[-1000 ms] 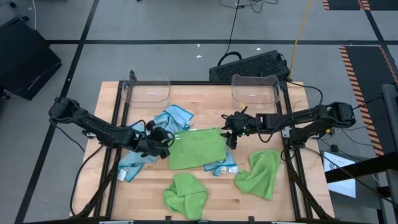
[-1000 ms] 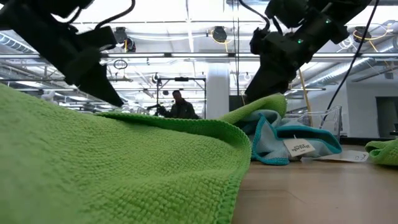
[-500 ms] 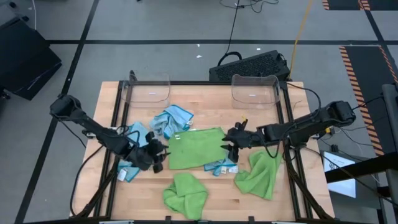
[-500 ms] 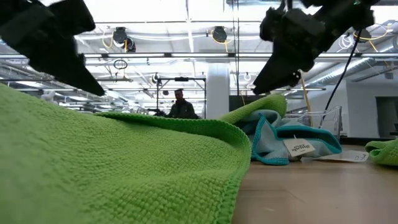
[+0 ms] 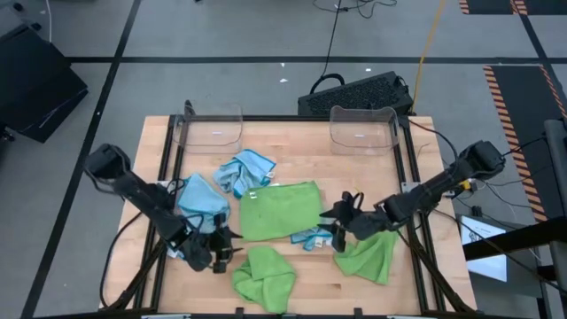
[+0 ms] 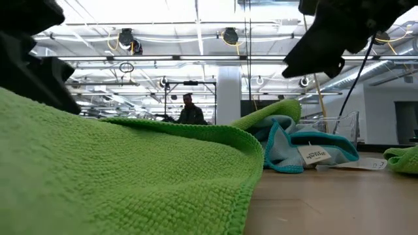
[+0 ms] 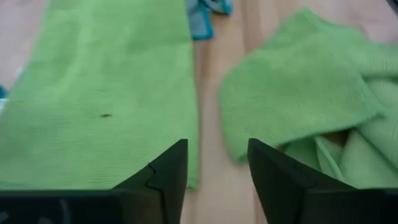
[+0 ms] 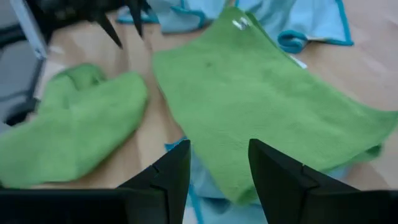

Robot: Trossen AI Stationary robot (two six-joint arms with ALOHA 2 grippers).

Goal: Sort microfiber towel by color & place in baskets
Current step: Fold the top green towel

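Observation:
A flat green towel [image 5: 279, 211] lies spread at the table's middle. A crumpled green towel [image 5: 264, 275] sits at the near edge and another green one [image 5: 370, 252] at the near right. Blue towels lie at the far middle [image 5: 246, 168], at the left [image 5: 199, 199], and a small one [image 5: 312, 237] at the flat towel's near right corner. Two clear baskets [image 5: 211, 128] [image 5: 363, 127] stand on the far edge. My left gripper [image 7: 217, 174] hovers open between the flat green towel [image 7: 99, 93] and the crumpled one [image 7: 311, 93]. My right gripper [image 8: 217, 168] hovers open above the small blue towel.
A black keyboard-like case [image 5: 354, 93] lies beyond the far edge, behind the right basket. Bare wood shows between the baskets and in front of them [image 5: 292, 146]. In the low view a person [image 6: 189, 111] stands far off in the room.
Both grippers have swung toward the table's near edge. The left one has left the blue towel at the flat green towel's left side and now stands by the crumpled green towel. The right one has gone from the flat towel's far right corner to its near right corner.

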